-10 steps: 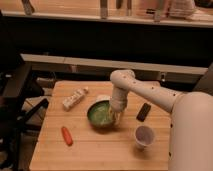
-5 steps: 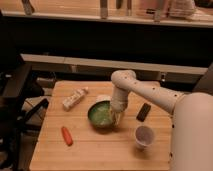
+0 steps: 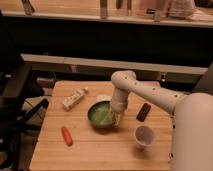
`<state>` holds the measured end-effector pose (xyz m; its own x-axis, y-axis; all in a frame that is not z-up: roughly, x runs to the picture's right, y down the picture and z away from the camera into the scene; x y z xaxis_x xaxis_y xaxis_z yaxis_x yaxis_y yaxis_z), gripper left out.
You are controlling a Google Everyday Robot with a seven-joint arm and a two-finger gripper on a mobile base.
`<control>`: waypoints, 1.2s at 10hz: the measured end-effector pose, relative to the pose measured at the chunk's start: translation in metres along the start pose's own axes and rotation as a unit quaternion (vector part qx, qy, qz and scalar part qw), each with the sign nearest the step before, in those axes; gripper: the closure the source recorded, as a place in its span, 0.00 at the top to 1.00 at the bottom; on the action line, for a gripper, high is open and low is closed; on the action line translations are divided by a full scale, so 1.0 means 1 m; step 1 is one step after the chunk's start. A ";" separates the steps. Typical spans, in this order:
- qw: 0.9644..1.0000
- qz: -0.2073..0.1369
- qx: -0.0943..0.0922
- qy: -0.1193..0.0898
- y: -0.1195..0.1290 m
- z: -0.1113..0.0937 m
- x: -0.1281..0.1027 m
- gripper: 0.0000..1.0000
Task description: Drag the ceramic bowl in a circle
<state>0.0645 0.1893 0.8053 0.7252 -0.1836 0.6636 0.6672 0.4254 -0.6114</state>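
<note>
Green and glossy, the ceramic bowl (image 3: 101,114) sits near the middle of the wooden table (image 3: 95,155), a little left of centre. The gripper (image 3: 118,118) is down at the bowl's right rim, low against its inner edge. Whether it is clamped on the rim or only resting there cannot be told.

The white arm (image 3: 150,95) reaches in from the robot's body (image 3: 195,135) at the right. It runs left and slightly away to a bent elbow above the far side of the table. From there the forearm drops almost straight down to the bowl.

Compared with half a second earlier, the bowl and arm lie in nearly the same place, and no clear shift can be made out.

A white cup (image 3: 144,136) stands to the right and nearer. A small dark block (image 3: 144,112) lies just right of the forearm. An orange carrot (image 3: 66,135) lies to the left, nearer, and a pale packet (image 3: 75,98) lies to the far left.
</note>
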 end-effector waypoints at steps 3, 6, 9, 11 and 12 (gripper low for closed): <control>1.000 0.005 0.003 -0.001 0.001 0.001 -0.001 0.00; 1.000 0.009 0.004 -0.002 -0.001 0.001 0.000 0.00; 1.000 0.012 0.005 -0.004 -0.005 0.000 0.002 0.00; 1.000 0.014 0.004 -0.005 -0.004 0.001 0.001 0.00; 1.000 0.016 0.006 -0.005 -0.003 0.002 0.000 0.00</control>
<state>0.0622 0.1892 0.8082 0.7439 -0.1607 0.6487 0.6422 0.4407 -0.6272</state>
